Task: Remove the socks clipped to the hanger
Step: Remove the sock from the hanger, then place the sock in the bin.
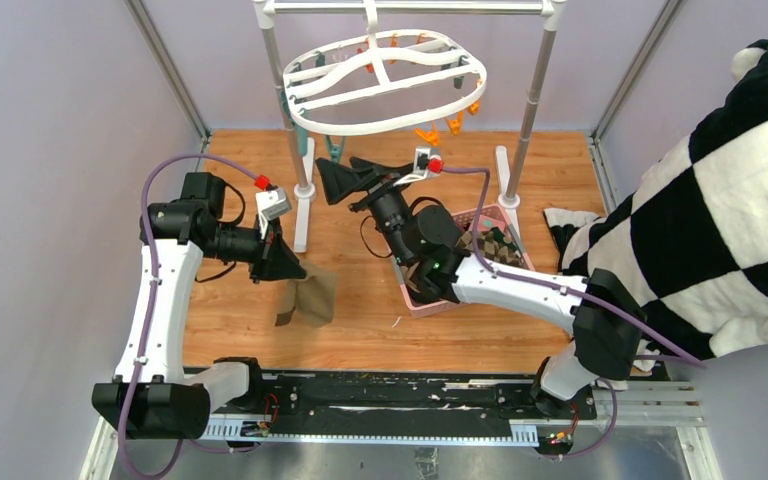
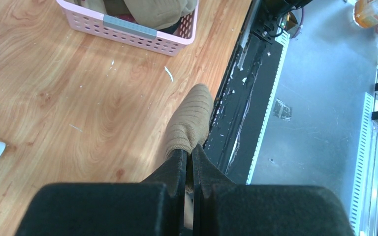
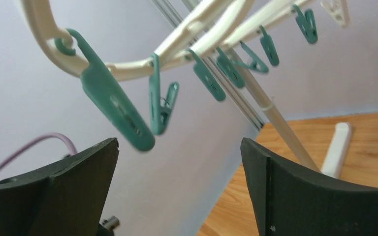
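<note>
The white oval hanger point(image 1: 385, 80) hangs from the grey rack with teal and orange clips; no sock shows on it. My left gripper point(image 1: 282, 262) is shut on an olive-brown sock point(image 1: 310, 297) and holds it above the table at the left; the left wrist view shows the sock point(image 2: 189, 123) hanging from the shut fingertips point(image 2: 189, 156). My right gripper point(image 1: 338, 178) is open and empty, raised just below the hanger's left end. In the right wrist view the teal clips point(image 3: 113, 103) hang empty above its spread fingers point(image 3: 263, 172). More socks lie in the pink basket point(image 1: 422, 303).
The grey pole rack point(image 1: 300, 120) stands at the back on white feet point(image 1: 508, 180). A large black-and-white checked plush cloth point(image 1: 720, 210) fills the right side. The pink basket point(image 2: 128, 37) sits mid-table under the right arm. The black rail point(image 1: 400, 400) runs along the near edge.
</note>
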`<state>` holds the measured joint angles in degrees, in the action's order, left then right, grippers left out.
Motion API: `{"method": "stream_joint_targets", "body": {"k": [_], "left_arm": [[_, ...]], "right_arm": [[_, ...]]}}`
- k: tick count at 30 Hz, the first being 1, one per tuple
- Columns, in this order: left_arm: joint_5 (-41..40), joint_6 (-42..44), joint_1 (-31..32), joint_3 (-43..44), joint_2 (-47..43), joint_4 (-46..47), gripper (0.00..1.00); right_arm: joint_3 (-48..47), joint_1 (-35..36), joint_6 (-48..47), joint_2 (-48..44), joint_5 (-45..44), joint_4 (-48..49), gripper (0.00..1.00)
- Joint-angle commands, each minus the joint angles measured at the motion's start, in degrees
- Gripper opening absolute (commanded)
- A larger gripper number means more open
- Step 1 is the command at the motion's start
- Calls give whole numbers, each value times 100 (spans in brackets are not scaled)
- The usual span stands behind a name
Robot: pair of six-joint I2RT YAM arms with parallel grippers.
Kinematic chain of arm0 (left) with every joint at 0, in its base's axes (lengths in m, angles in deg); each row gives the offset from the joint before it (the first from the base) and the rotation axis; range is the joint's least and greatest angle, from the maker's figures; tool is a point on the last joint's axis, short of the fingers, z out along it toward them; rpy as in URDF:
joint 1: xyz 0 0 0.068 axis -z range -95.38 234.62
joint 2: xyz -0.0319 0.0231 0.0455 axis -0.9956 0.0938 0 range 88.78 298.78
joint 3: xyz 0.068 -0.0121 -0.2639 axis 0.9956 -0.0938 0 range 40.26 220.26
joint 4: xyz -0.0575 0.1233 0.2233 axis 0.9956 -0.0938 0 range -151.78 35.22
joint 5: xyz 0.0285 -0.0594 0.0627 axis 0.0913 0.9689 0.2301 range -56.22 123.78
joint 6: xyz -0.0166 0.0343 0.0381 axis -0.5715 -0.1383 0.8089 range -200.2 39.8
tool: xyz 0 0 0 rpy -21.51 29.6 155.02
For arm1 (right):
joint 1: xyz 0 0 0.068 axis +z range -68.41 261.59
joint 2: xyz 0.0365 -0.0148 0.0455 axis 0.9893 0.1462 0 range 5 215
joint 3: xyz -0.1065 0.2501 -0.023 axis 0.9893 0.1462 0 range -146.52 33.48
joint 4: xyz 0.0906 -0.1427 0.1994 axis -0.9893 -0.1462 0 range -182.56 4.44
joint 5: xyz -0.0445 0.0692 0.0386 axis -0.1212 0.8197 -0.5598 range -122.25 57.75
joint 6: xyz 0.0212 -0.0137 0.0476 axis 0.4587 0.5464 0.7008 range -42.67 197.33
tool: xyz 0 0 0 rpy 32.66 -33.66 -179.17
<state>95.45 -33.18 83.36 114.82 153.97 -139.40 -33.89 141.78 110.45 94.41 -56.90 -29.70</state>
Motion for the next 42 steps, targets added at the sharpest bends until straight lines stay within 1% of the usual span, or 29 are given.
{"method": "stream_joint_targets", "body": {"k": [1,2,5,9,10,11,13,15,17,19,23,25,26,27,28,29,30,31,32,33,34,35,36,37,40,42], "left_arm": [[1,146,47,120,45,-66,0],[-3,154,49,113,28,-62,0],[-65,208,47,96,-64,-63,0],[-169,368,49,39,-232,-51,0],[-179,402,47,26,-258,-54,0],[-181,432,47,17,-283,-55,0],[-190,499,49,-12,-319,-55,0],[-180,573,49,-50,-327,-55,0],[-150,589,49,-56,-319,-60,0],[-124,577,55,-44,-322,-63,0],[-133,545,55,-35,-342,-55,0],[-148,540,55,-30,-365,-50,0],[-151,534,55,-18,-372,-54,0],[-149,523,55,-6,-380,-55,0],[-145,523,55,18,-383,-55,0],[-139,529,55,28,-382,-54,0],[-140,521,55,43,-365,-55,0],[-147,512,55,65,-361,-55,0],[-149,505,55,81,-342,-52,2],[-154,487,55,98,-326,-54,14],[-161,471,55,109,-304,-55,35],[-170,471,55,118,-276,-55,65],[-205,467,55,129,-248,-57,90],[-246,466,55,129,-233,-63,98],[-420,519,55,76,-196,-56,100],[-575,600,55,25,-195,-55,100]], "right_arm": [[587,46,-245,-51,-202,148,100],[693,46,-260,-76,-28,206,100],[1182,47,-345,-215,868,258,100],[2202,-32,-662,-485,2645,1072,99],[2436,-68,-676,-561,2901,1279,99],[2660,-100,-666,-633,3390,1449,97],[2930,-108,-639,-726,3889,1588,95],[2971,-108,-511,-690,4304,1559,92],[2887,-104,-348,-548,4657,1608,86],[2761,-103,-230,-365,4858,1718,79],[2436,-77,-126,-58,5095,1777,69],[2310,-60,-120,15,5179,1692,61],[2293,-59,-117,19,5189,1635,55],[2309,-64,-133,-13,5151,1555,47],[2345,-68,-157,-86,4998,1354,35],[2410,-76,-220,-221,4833,1172,29],[2489,-84,-312,-382,4672,1003,21],[2560,-86,-422,-558,4511,798,10],[2623,-98,-529,-760,4367,577,2],[2672,-111,-632,-958,4225,306,0],[2722,-138,-700,-1180,4094,49,0],[2767,-172,-756,-1450,4004,-209,0],[2807,-233,-740,-1646,3935,-534,0],[2849,-325,-683,-1872,3859,-866,0],[3033,-796,-441,-2575,3646,-2200,0],[3144,-1164,-495,-3047,3293,-3184,0]]}}
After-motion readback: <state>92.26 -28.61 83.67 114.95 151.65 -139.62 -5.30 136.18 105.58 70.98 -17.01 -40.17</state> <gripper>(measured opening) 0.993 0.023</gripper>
